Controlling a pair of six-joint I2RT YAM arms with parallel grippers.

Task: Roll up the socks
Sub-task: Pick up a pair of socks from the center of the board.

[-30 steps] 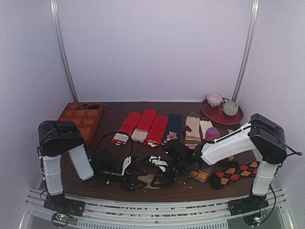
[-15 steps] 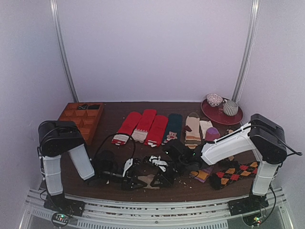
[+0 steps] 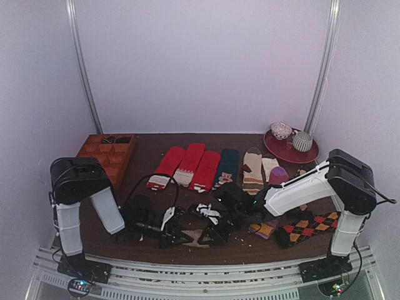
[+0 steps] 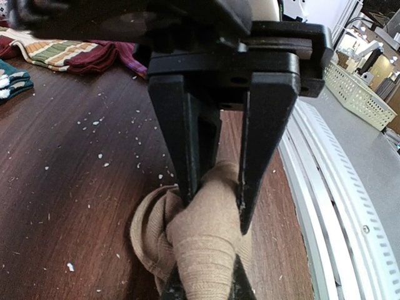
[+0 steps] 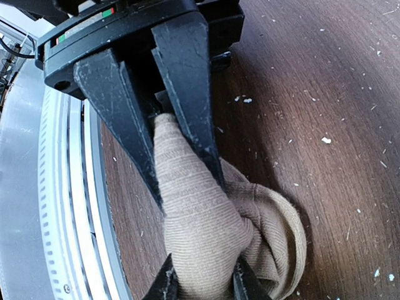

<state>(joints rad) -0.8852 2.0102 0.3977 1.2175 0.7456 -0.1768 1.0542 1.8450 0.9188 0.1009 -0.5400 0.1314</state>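
Note:
The socks [image 3: 194, 238] are a tan-brown knit bundle lying on the dark wooden table close to its front edge, between both arms. In the left wrist view my left gripper [image 4: 215, 215] is shut on the socks [image 4: 206, 250], pinching one end of the bundle, with a looser fold bulging to the left. In the right wrist view my right gripper [image 5: 187, 190] is shut on the socks [image 5: 206, 237] from the opposite side. Each wrist view shows its own gripper's black fingertips at the bottom edge. From above, the two grippers meet tip to tip over the bundle.
Red socks [image 3: 187, 165], a teal sock [image 3: 226, 165] and beige striped socks [image 3: 253, 170] lie in a row mid-table. Argyle socks [image 3: 309, 226] are by the right arm. A wooden organiser [image 3: 100, 153] stands back left, a red plate [image 3: 287, 157] with cups back right. The white front rail [image 4: 331, 206] runs beside the bundle.
My left gripper has closed from open onto the tan bundle and shifted slightly toward it. The right gripper has kept its grip and place.

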